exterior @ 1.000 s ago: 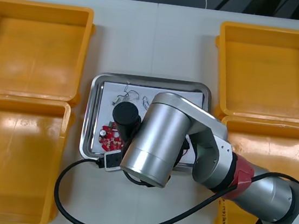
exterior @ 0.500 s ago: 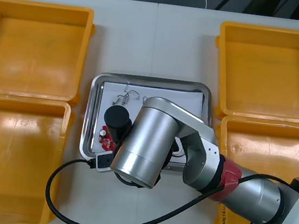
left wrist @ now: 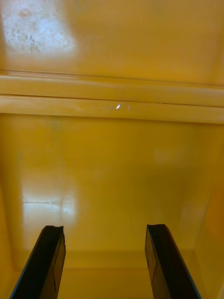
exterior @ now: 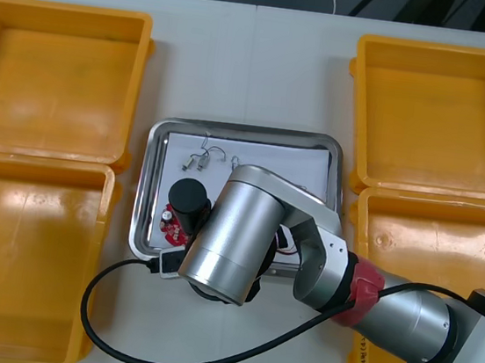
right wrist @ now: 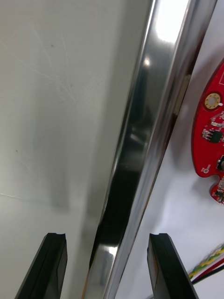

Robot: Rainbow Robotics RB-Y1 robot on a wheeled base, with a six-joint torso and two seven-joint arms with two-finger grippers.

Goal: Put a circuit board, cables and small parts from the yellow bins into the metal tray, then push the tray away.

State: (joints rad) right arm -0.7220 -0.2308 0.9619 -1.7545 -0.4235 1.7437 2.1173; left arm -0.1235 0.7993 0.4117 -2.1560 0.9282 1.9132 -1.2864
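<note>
Right fingers: I held them open, empty, astride the rim of the metal tray.
Left fingers: mine were open, empty, over a yellow bin.

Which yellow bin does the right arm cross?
The near right bin: only it lies under the right arm, the open right gripper straddling the metal tray's rim.

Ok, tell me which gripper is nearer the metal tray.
Right. The right gripper is at the metal tray, open and straddling its rim. The left gripper is off over a yellow bin, apart from the tray.
</note>
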